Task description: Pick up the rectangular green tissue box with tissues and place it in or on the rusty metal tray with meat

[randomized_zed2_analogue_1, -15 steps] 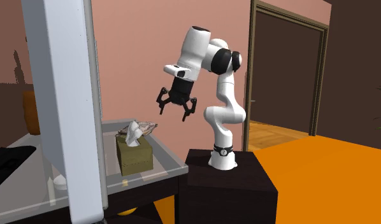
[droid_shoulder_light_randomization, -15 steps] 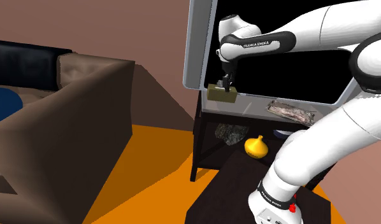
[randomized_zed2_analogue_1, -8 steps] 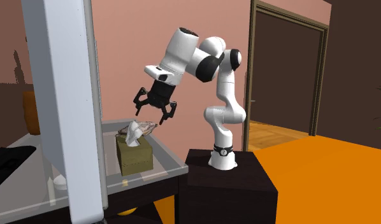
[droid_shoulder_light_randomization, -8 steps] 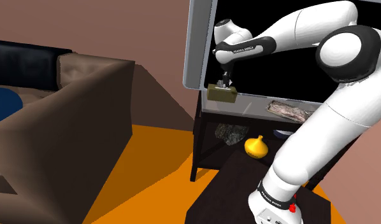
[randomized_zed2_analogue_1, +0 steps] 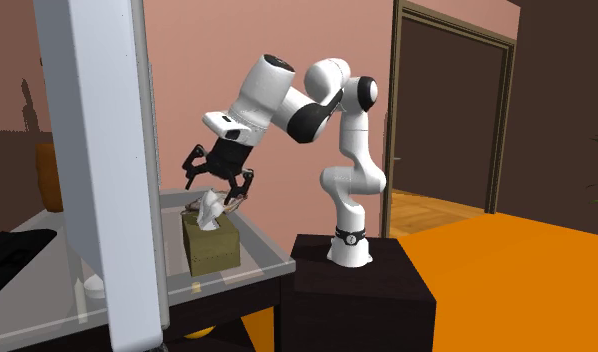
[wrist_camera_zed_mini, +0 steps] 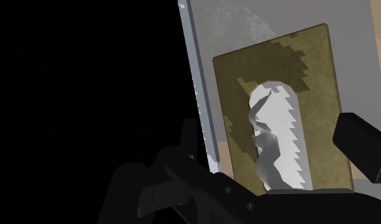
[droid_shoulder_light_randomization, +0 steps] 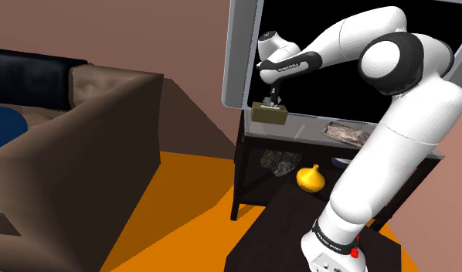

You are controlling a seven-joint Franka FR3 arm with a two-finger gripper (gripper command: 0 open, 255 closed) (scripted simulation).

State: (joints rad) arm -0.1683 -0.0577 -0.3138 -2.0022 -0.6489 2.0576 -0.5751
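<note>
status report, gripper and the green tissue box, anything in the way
Black two-finger gripper open, hovering just over the white tissue, no grip. Olive-green rectangular tissue box upright on the grey tabletop. Big grey-framed screen close beside it.

surface: grey tabletop (randomized_zed2_analogue_1: pixel 262 256) | on it: olive tissue box (randomized_zed2_analogue_1: pixel 212 248), meat tray (droid_shoulder_light_randomization: pixel 353 135)

White capitals run along the dark band (droid_shoulder_light_randomization: pixel 287 66) on the last link of the arm (droid_shoulder_light_randomization: pixel 411 116), just above the gripper (droid_shoulder_light_randomization: pixel 273 103), at the far side of the scene in the shoulder view. The letters are small and appear to read FRANKA EMIKA. Tiny white marks circle the black collar (droid_shoulder_light_randomization: pixel 334 239) at the arm's foot, on the stand (droid_shoulder_light_randomization: pixel 283 228) at near right, too small to read. In the second exterior view the collar (randomized_zed2_analogue_1: pixel 348 238) carries white specks, likewise illegible.
</note>
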